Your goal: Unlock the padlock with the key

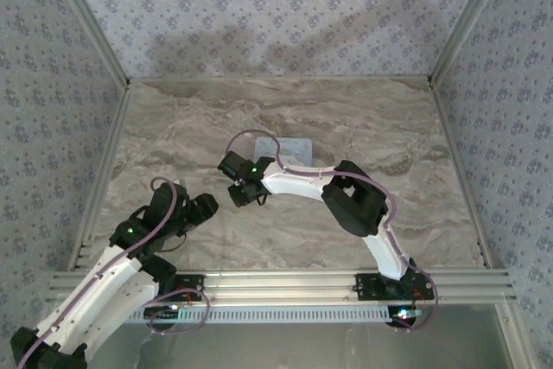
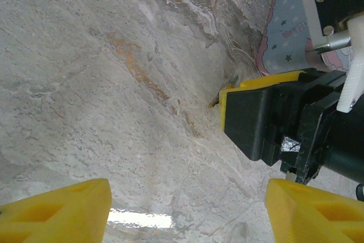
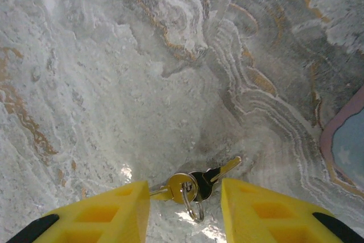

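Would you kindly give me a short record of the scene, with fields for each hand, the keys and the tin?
right hand: open, a finger on each side of the keys
keys: small bunch on a ring, lying on the marble table
left hand: open, empty, facing the right hand
tin: light blue, on the table beside the right hand

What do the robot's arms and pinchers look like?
The left arm and right arm are white shells with chunky black joints. A thin lilac cable loops along each, and a small green light glows on each. The left tool and right tool both end in two yellow wedge-shaped fingers.
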{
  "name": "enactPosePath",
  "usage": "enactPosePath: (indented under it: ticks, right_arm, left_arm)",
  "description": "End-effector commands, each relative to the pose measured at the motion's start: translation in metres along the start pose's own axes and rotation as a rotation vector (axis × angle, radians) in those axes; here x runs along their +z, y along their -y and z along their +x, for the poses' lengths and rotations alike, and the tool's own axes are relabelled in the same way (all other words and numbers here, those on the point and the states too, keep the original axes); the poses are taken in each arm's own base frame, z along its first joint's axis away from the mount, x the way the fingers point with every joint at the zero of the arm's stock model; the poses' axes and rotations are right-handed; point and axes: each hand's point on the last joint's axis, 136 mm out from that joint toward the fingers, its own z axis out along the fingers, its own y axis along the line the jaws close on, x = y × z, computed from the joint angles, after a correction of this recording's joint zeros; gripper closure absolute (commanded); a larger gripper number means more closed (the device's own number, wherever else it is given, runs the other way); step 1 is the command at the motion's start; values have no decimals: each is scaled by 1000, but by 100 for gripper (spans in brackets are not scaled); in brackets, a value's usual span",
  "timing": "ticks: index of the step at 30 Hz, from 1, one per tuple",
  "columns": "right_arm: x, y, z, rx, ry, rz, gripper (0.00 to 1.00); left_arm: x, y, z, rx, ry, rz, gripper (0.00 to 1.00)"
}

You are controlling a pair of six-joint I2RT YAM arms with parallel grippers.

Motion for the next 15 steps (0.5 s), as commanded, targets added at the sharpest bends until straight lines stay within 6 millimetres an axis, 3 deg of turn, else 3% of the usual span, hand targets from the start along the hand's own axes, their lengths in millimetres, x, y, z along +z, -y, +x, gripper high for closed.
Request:
enactPosePath:
  ticks: [1, 10, 15]
  right_arm:
    - [7, 4, 7, -19, -32, 40, 61]
    - [15, 8, 5, -30, -32, 73, 66]
    - [20, 8, 9, -41, -50, 85, 82]
  left_arm:
    - [0, -6, 2, -27, -1, -18, 28]
    - [1, -10, 5, -49, 2, -12, 28]
    - [-1, -16, 7, -53, 4, -24, 27]
